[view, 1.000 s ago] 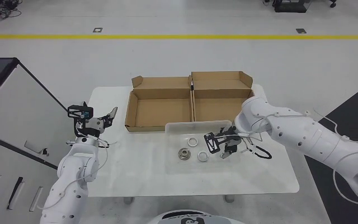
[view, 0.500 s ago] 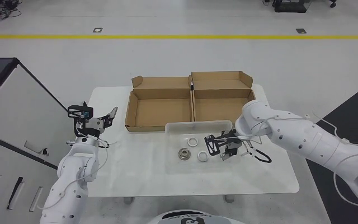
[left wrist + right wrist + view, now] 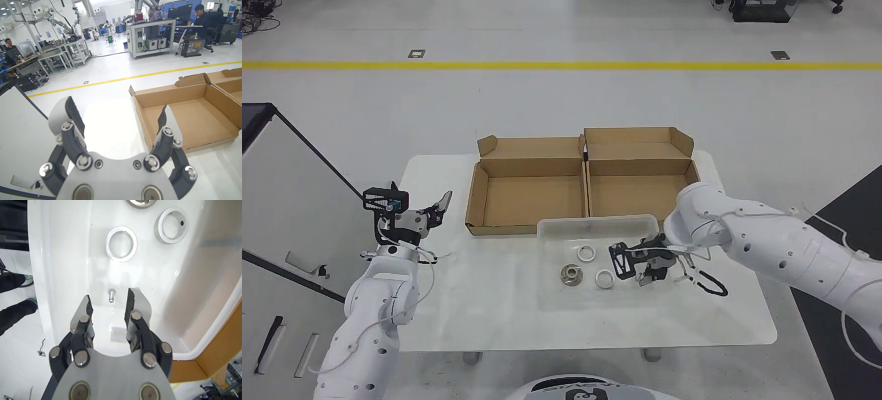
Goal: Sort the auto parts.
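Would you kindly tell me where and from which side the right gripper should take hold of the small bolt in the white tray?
Probably across the shank of the bolt, coming down from above: it stands on its head on the tray floor, shank towards the open right gripper, so the fingers can close on its sides.

No text, label or number is legible (all too small to tell).

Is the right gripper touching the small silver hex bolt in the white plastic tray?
Apart. In the right wrist view the right gripper is open and the small silver hex bolt lies between its fingertips, bare white plastic tray showing on either side.
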Robot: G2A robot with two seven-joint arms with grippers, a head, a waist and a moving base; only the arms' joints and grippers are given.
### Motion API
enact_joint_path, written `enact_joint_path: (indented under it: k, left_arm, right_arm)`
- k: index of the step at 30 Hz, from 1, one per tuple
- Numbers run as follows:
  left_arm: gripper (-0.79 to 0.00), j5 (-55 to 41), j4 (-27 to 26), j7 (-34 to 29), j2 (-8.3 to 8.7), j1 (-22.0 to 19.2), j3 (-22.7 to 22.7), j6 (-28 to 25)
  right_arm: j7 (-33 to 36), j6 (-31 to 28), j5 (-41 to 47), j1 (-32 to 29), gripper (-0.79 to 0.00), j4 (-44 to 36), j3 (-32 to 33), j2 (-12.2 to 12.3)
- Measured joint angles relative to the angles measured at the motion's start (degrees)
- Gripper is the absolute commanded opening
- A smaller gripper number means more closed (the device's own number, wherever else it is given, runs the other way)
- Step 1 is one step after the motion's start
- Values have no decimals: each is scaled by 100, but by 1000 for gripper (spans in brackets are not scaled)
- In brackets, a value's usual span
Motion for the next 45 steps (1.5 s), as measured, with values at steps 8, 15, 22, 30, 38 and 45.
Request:
enact_joint_path:
  k: [8,15,22,30,38,45]
  left_arm:
    - [0,0,0,0,0,0,0,0]
    - [0,0,0,0,0,0,0,0]
    - [0,0,0,0,0,0,0,0]
    - [0,0,0,0,0,0,0,0]
    - [0,0,0,0,0,0,0,0]
    - [0,0,0,0,0,0,0,0]
  right_arm:
    - [166,166,117,-42,-394,-31,0,33]
    - [275,275,188,-69,-403,-45,0,42]
    - [329,328,217,-76,-409,-15,0,32]
    - [427,427,269,-88,-422,21,0,-3]
    - [409,408,271,-128,-431,83,0,-53]
    - [398,399,229,-162,-437,160,0,-86]
